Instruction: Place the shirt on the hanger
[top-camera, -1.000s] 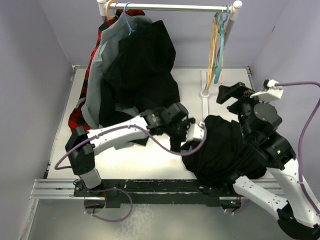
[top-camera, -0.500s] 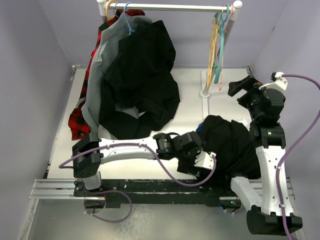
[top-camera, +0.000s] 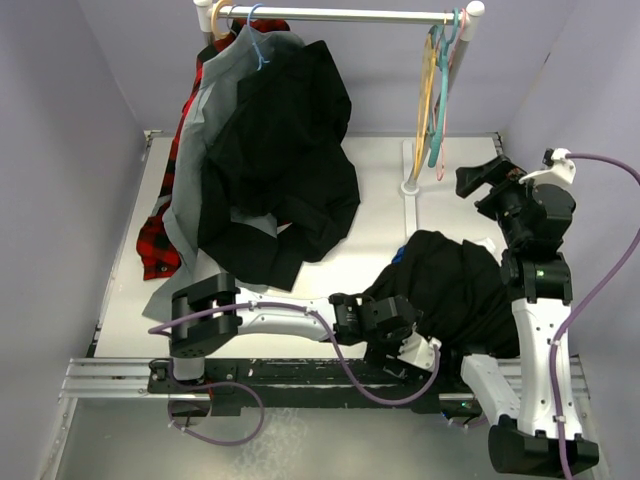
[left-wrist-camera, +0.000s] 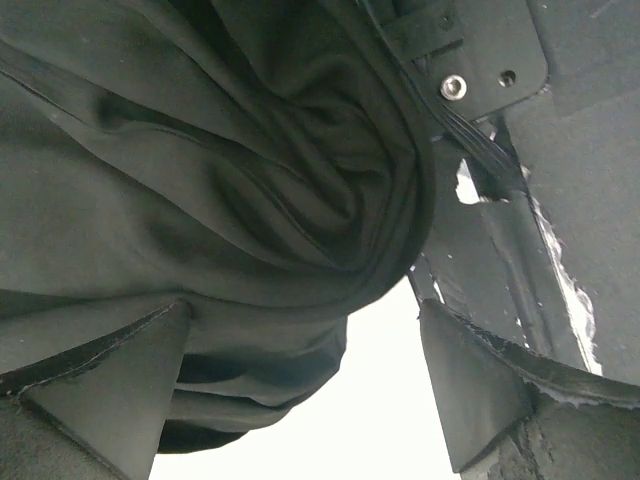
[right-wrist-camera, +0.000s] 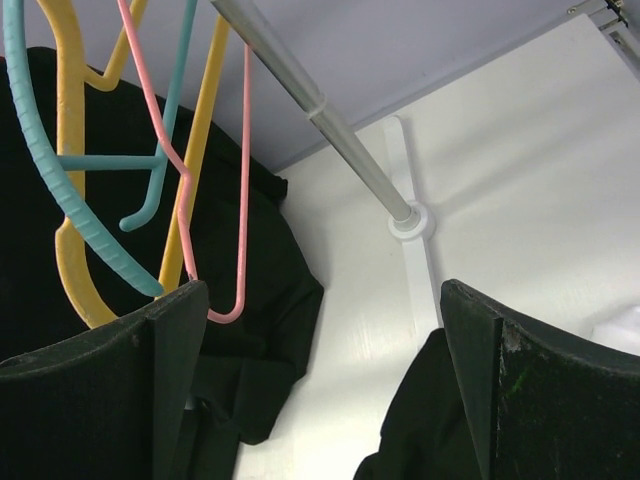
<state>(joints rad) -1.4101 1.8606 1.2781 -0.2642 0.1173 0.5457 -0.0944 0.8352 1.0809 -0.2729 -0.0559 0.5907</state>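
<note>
Left gripper (left-wrist-camera: 305, 320): jaws held wide, nothing gripped; shirt (left-wrist-camera: 200, 190) is bunched just ahead, partly between them. Right gripper (right-wrist-camera: 320, 300): jaws wide, empty; hanger (right-wrist-camera: 65, 100) hangs ahead, toward its left finger. Risk judged: only one loose fold may get pinched, so the shirt slips.

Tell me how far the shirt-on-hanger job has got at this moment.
Done: nothing visible. The black shirt lies crumpled on the table, and the yellow hanger hangs bare on the rail.
In hand: the left pincer sits open against the shirt's folds. The right pincer is open, facing the hanger. Neither grips anything.
Left: take the hanger, lift the shirt, thread it on.
</note>
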